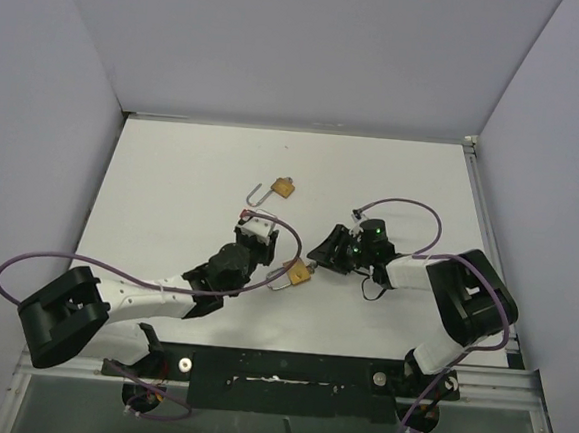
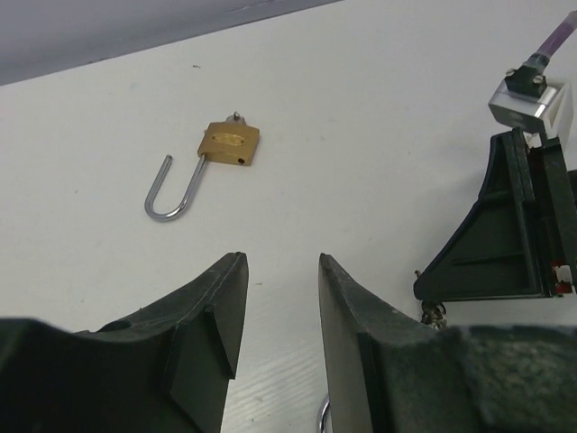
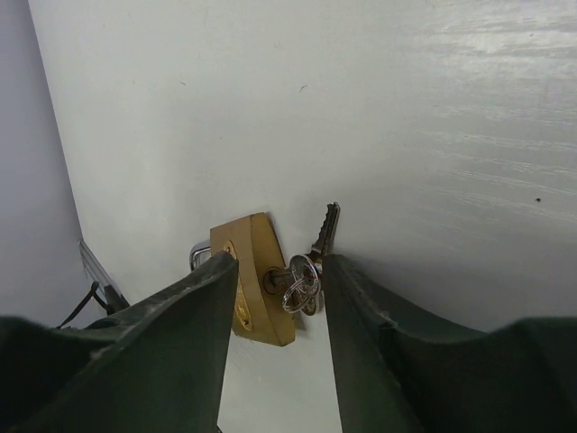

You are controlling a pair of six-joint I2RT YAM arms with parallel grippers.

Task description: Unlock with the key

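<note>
A brass padlock (image 3: 257,280) lies on the white table between my two arms, with a key (image 3: 293,275) pushed into its keyhole and a spare key (image 3: 326,230) hanging off the same ring. My right gripper (image 3: 279,260) stands open around the key end, one finger on each side and neither pinching. From above, this padlock (image 1: 295,273) sits just left of the right gripper (image 1: 318,257). My left gripper (image 2: 279,262) is open and holds nothing. Only a sliver of the padlock's shackle (image 2: 323,415) shows low between its fingers.
A second brass padlock (image 2: 231,144) lies farther back on the table with its shackle (image 2: 171,194) swung open; from above it is at the middle (image 1: 285,188). Purple cables loop over both arms. Grey walls close in the table on three sides.
</note>
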